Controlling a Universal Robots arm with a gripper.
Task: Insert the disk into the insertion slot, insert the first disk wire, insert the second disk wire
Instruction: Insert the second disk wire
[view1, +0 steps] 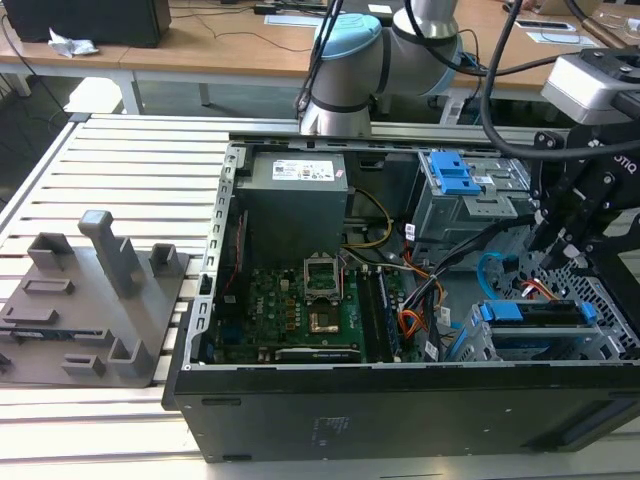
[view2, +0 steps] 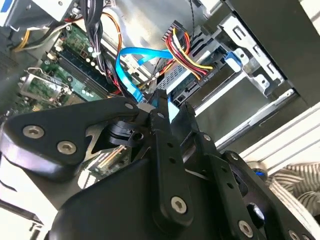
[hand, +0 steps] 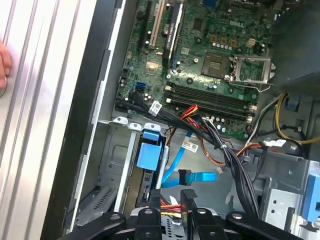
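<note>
Gripper (view2: 172, 107) by blue wire (hand: 202, 176) near seated disk (hand: 149, 155), grip can't tell; wire limp, light, so hold stiff plug (hand: 185, 176)

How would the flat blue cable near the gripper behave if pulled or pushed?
Probably floppy: the flat blue cable lies bent and folded over itself. It is likely light, since it looks like a thin ribbon. A push would probably just flex it rather than shift it whole.
</note>
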